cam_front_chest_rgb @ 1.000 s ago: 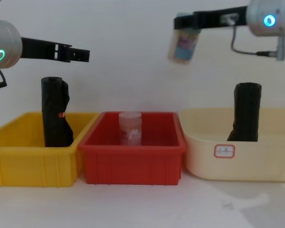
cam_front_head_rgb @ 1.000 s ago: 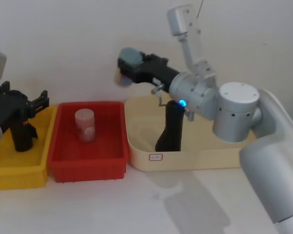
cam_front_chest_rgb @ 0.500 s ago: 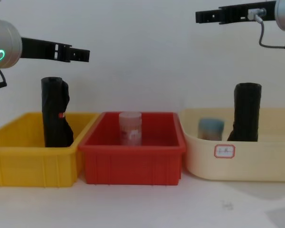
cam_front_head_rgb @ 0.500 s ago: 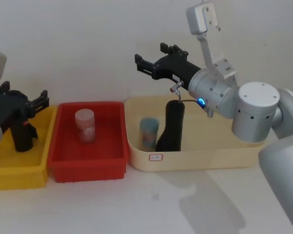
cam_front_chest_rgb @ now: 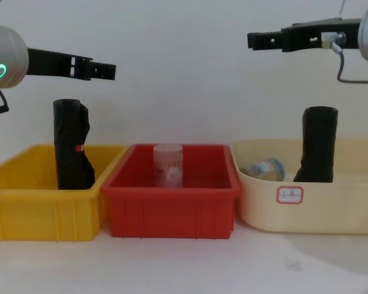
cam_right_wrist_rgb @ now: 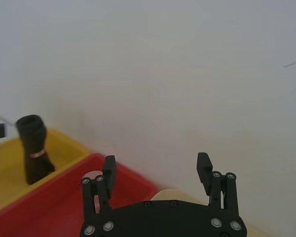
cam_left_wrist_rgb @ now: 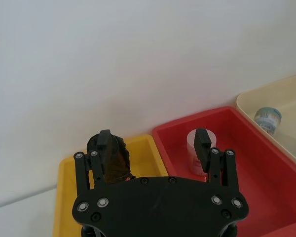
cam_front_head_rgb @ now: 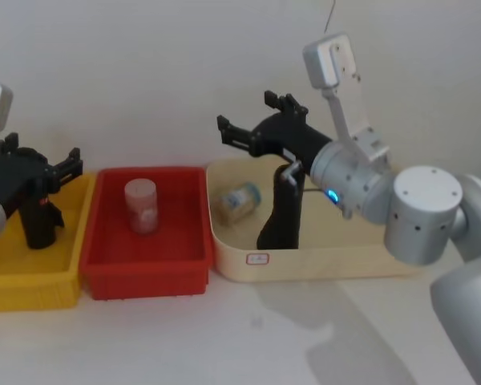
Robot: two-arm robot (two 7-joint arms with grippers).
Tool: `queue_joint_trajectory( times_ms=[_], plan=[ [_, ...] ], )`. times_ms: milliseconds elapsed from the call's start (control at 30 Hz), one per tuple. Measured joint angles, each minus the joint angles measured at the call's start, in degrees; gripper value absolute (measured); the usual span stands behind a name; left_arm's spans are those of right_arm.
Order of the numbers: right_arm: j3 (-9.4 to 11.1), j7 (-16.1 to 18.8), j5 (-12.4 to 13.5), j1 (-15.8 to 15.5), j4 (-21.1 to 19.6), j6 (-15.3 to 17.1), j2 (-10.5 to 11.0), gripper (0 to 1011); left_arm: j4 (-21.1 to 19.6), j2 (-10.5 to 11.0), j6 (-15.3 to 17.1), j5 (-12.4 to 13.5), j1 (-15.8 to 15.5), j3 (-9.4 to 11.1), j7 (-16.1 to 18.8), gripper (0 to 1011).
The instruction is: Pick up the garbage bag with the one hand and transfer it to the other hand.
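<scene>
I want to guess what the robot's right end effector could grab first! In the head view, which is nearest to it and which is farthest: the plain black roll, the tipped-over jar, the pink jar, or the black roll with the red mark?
From the right end effector:
1. Plain black roll, cream bin, just beneath.
2. Tipped-over jar, cream bin's left end.
3. Pink jar, red middle bin.
4. Red-marked roll, yellow bin, far left.

The room is evenly and softly lit, bright enough that the white wall (cam_front_chest_rgb: 172,92) looks flat and almost featureless, with no hard glare anywhere. Soft, pale shadows fall on the tabletop (cam_front_head_rgb: 305,337) in front of the cream bin (cam_front_head_rgb: 329,261) in the head view, which suggests light from above and behind it. The small jar (cam_front_head_rgb: 238,200) lying in that bin looks slightly smeared, while the matte black surfaces swallow nearly all detail.
</scene>
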Motion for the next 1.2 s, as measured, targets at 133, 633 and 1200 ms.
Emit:
queue_joint_trajectory(
  times_ms=[133, 633, 1200],
  plan=[
    [-0.05, -0.18, 0.41, -3.63, -3.48, -0.46, 0.13, 1000, 0.0, 0.0, 0.0, 0.0, -0.01, 0.0, 0.0, 1001],
    [-0.82, -0.78, 2.12, -11.8, -10.88, -1.51, 0.19, 1000, 0.0, 0.0, 0.0, 0.0, 0.0, 0.0, 0.0, 1001],
    [-1.05, -0.93, 2.67, -14.33, -13.24, -1.85, 0.19, 1000, 0.0, 0.0, 0.0, 0.0, 0.0, 0.0, 0.0, 1001]
  ],
)
